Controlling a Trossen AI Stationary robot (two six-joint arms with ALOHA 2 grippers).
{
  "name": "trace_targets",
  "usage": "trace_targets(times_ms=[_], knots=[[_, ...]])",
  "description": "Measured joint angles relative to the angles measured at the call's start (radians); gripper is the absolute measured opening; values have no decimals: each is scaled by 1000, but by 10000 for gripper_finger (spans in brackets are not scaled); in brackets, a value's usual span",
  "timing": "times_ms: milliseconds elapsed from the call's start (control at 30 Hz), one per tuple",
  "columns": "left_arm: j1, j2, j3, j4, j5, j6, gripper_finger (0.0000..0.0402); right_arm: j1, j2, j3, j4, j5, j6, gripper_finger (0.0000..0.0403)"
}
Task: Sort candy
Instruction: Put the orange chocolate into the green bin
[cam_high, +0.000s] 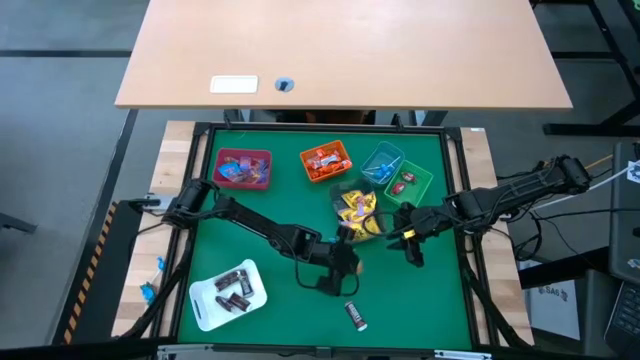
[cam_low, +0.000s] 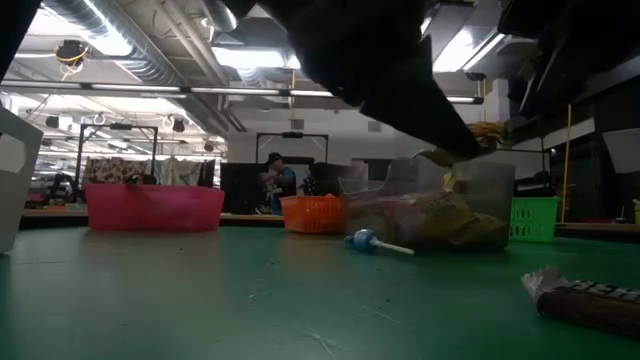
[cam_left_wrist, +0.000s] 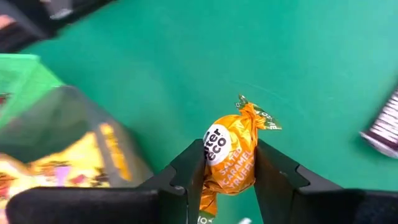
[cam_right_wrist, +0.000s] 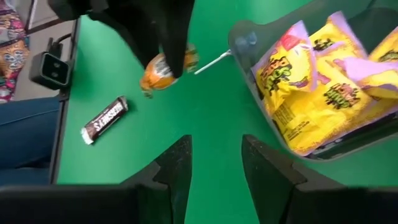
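My left gripper (cam_left_wrist: 229, 152) is at the table's middle (cam_high: 340, 262), shut on an orange-wrapped sweet (cam_left_wrist: 229, 158). The right wrist view shows it too, the orange sweet (cam_right_wrist: 163, 70) under dark fingers. My right gripper (cam_right_wrist: 214, 152) is open and hovers to the right of the clear bin (cam_high: 412, 248), touching nothing. A dark brown bar (cam_high: 356, 315) lies flat on the green mat near the near edge, also seen as the dark bar (cam_right_wrist: 104, 119). A blue lollipop (cam_low: 365, 240) lies beside the clear bin. Yellow packets (cam_right_wrist: 311, 87) fill that bin. My left gripper pinches the orange sweet by the round body of its wrapper (cam_left_wrist: 214, 168) between the two fingers, one on each side. The twisted wrapper end (cam_left_wrist: 258, 115) sticks out past the fingertips. The fingers come from above, and the sweet is lifted clear of the mat.
Along the far side stand a pink bin (cam_high: 243, 168), an orange bin (cam_high: 326, 160), a blue bin (cam_high: 382, 160) and a green bin (cam_high: 410, 180). The clear bin (cam_high: 358, 212) sits just before them. A white tray (cam_high: 205, 310) with dark bars lies near left.
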Motion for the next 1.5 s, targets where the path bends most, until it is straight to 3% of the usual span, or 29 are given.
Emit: trace_targets(times_ms=[233,500,700,1133,1500], knots=[[0,-1,41,9,-116,0,105,0,0,0,26,-99,4,144],[0,-1,47,44,-177,8,105,0,0,-1,127,-117,97,222],[0,-1,47,131,-285,9,105,0,5,-1,151,-78,200,258],[1,-2,48,325,-314,114,105,0,5,-1,266,-21,239,262],[1,-2,48,356,-312,191,105,0,5,-1,265,-30,240,242]])
